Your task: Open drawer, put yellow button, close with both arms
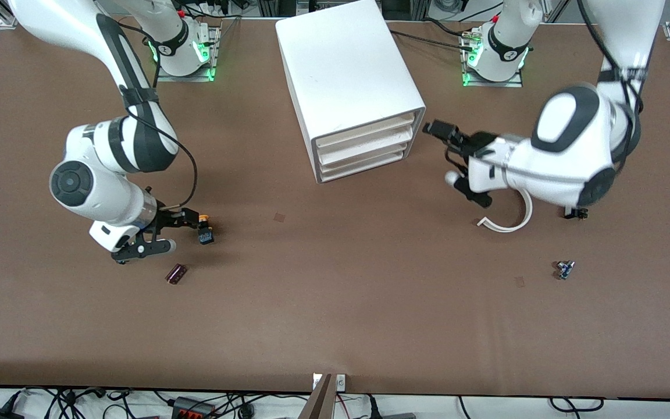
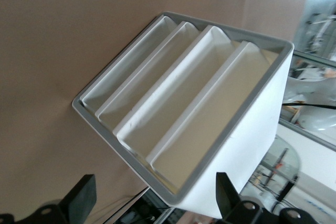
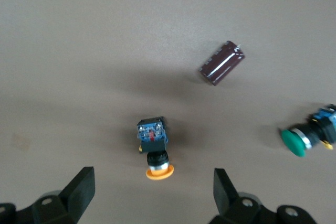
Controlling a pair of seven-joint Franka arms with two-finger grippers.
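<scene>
My main worry is the pick: the yellow button [image 3: 155, 150] lies on its side on the table [image 1: 335, 302], and a short rounded cap on a boxy body could roll or squirt out if my right gripper [image 1: 163, 233] closes off-centre. The dark cylinder [image 1: 176, 273] sits just nearer the camera than the button, close enough that a sloppy descent could knock it. On the cabinet side, the drawer [image 1: 364, 131] looks shut or nearly so, like the three below it, and the shallow white fronts sit so close together that my left gripper [image 1: 450, 157] could catch the wrong lip.

The right arm reaches low toward its own end of the table, wrist bent so the gripper points down at the button, fingers spread wide with nothing between them; the button lies well below the fingertips. The left arm is folded with its forearm roughly level, the gripper aimed at the cabinet [image 1: 346, 75] front from beside it, fingers apart and empty, touching nothing. The green-capped button [image 3: 296, 140] lies well away from the cabinet.
</scene>
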